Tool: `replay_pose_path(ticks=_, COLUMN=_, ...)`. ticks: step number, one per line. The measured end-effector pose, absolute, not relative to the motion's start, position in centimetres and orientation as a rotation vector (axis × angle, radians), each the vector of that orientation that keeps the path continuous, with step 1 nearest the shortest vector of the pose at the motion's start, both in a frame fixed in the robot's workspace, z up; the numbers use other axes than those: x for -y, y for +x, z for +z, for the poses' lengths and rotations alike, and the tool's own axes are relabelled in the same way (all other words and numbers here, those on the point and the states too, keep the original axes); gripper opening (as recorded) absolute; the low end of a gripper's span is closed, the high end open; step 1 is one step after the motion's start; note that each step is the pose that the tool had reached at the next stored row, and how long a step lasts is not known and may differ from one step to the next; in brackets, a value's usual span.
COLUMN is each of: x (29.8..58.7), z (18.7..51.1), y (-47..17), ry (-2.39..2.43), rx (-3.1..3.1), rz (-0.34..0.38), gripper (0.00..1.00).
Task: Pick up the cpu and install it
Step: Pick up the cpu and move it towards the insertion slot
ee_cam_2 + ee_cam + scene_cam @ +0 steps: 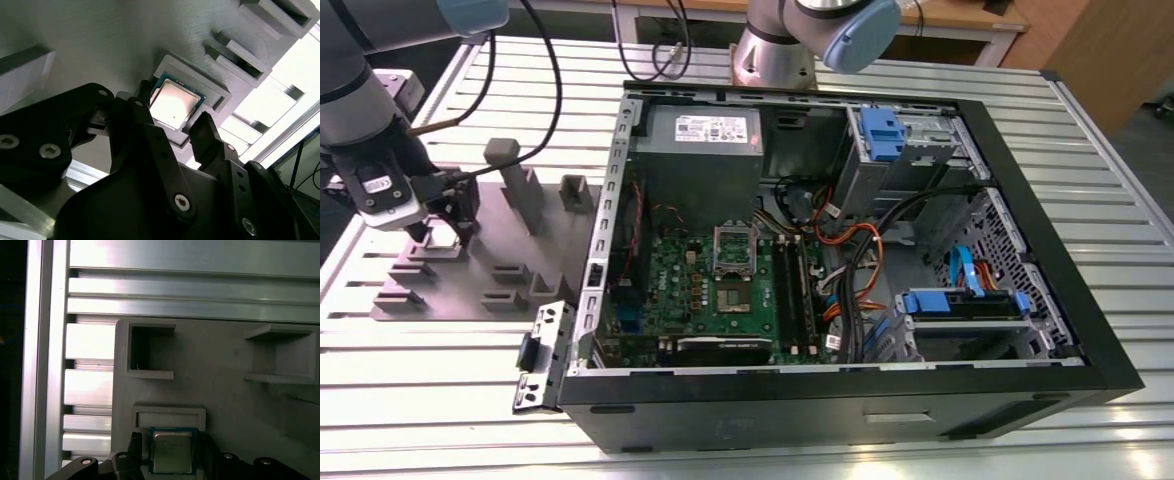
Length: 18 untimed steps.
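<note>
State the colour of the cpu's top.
The cpu top is silver-grey; clearest in the first wrist view.

This is a robotics lab or workshop. The surface (1107,200) is a plate of ribbed, slotted aluminium profile. In the exterior view a grey robot arm base (774,55) stands on it at 12 o'clock. An open black desktop computer case (854,415) lies at the centre, baring its green motherboard (707,290). A grey pocketed plastic fixture tray (454,290) sits at 9 o'clock.
</note>
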<state>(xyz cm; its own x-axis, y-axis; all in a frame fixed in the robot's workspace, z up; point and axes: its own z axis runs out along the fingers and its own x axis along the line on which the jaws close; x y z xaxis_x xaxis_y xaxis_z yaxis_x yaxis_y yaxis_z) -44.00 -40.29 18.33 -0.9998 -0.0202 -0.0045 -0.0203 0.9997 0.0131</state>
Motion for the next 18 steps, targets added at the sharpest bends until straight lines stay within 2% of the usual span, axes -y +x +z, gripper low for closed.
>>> replay_pose_path(ticks=10, x=40.29, z=18.33, y=-44.02, ry=-0.032, rx=-3.137, rz=0.021, gripper=0.56)
replay_pose_path(ticks=11, x=40.28, z=18.33, y=-44.02, ry=-0.032, rx=-3.137, rz=0.021, gripper=0.49)
replay_pose_path(ticks=18, x=40.28, z=18.34, y=-44.03, ry=-0.032, rx=-3.137, rz=0.020, gripper=0.48)
